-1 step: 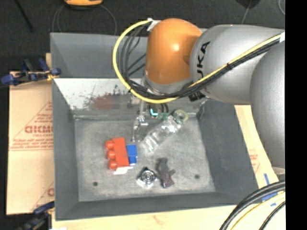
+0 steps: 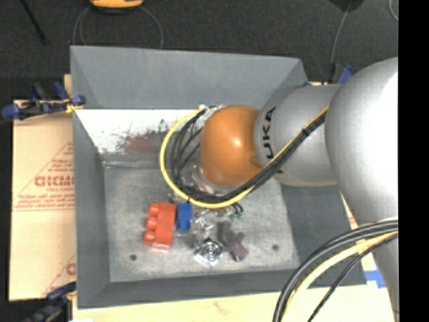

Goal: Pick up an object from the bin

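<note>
End effector (image 2: pixel 213 217) low over the floor of the grey bin (image 2: pixel 94 200), tucked beneath orange wrist cover (image 2: pixel 228 146); spread or pressed together, cannot tell. Small heap right below it, mid-floor: blue block (image 2: pixel 184 217) just beside, on the view's left; silver metal piece (image 2: pixel 209 252) nearer the front wall; dull purple piece (image 2: pixel 236 247) next to that. Further left, red-orange studded brick (image 2: pixel 159 225) lying flat, against the blue block. Yellow cable (image 2: pixel 167 180) looped round the cover.

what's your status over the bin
Gripper low in the bin, mid-floor. Nearest: blue block, silver metal piece, purple piece. Orange brick beside the blue block, on its left.
</note>
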`<state>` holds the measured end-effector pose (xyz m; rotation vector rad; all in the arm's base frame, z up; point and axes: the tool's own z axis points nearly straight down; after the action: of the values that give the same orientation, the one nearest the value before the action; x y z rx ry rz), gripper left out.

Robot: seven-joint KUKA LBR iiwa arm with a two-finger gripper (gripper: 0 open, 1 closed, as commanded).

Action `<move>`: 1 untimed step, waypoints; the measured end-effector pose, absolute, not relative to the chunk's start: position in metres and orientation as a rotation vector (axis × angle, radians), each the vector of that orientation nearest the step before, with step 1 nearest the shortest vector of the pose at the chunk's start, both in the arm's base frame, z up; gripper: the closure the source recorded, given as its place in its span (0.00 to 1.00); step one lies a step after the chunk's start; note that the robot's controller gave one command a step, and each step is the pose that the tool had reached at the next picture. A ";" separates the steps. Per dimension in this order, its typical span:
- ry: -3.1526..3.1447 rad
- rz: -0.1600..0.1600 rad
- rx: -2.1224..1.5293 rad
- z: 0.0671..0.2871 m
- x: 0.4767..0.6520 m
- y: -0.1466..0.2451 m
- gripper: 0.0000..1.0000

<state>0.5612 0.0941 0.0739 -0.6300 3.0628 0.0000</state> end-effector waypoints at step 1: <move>3.057 0.003 -0.622 0.077 0.564 0.095 1.00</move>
<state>0.5635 0.0955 0.0767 -0.6222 3.0569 0.0031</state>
